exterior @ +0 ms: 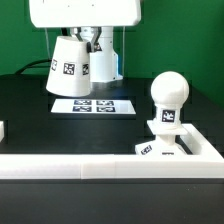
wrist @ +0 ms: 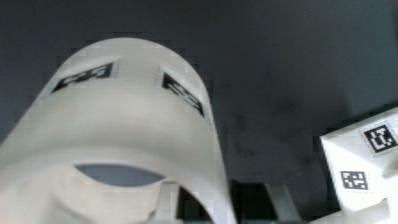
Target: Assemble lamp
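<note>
My gripper (exterior: 92, 42) is shut on the white tapered lamp shade (exterior: 72, 68) and holds it tilted in the air at the back of the exterior view's left half. In the wrist view the shade (wrist: 134, 130) fills much of the picture's left half, with my gripper (wrist: 226, 205) clamped on its wall by the open rim. The round bulb (exterior: 169, 92) stands upright on the flat square base (exterior: 178, 147) at the exterior view's right, apart from the shade. A corner of the base (wrist: 365, 150) with its tags shows in the wrist view.
The marker board (exterior: 92, 104) lies flat on the black table under and in front of the held shade. A low white wall (exterior: 100, 165) runs across the table, with a side wall (exterior: 208, 142) beside the base.
</note>
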Robot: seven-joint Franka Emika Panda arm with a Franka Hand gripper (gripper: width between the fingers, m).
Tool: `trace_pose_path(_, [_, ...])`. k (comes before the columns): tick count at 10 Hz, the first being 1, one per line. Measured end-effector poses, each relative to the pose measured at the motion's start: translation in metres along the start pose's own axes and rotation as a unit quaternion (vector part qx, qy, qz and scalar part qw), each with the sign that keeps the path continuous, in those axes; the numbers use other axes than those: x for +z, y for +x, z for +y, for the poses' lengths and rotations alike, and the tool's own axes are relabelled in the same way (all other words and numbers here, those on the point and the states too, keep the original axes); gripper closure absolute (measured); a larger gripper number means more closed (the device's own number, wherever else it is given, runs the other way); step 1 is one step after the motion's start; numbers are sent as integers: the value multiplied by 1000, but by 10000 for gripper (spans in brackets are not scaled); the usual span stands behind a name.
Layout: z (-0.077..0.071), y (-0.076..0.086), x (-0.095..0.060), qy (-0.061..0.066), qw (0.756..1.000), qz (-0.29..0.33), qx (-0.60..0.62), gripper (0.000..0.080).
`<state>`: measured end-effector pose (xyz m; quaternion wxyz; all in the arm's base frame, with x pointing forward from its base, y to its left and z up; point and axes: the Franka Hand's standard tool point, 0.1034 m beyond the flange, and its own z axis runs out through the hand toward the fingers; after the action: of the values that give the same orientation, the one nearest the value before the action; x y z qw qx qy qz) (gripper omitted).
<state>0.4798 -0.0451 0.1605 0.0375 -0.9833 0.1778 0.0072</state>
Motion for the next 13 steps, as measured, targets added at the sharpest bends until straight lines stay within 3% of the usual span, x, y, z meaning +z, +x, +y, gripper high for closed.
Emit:
trace_pose_path(1, [-5,-1,-1,1,1000,-3,6,755])
trace_pose_path(3, [-48,14,-21,6,1000,-4,10,755])
trace_pose_path(6, [-105,38,-50,5,999,-15,47,755])
trace_pose_path(7, [-118,40,-58,-2,997,-29,69,755])
trace_pose_path(8, [-123,42,-64,-13,996,-52,71,755])
trace_pose_path(12, [-125,46,-60,-10,997,-42,71,755])
trace_pose_path(13, [-137,52,-72,-2,997,-35,68,755])
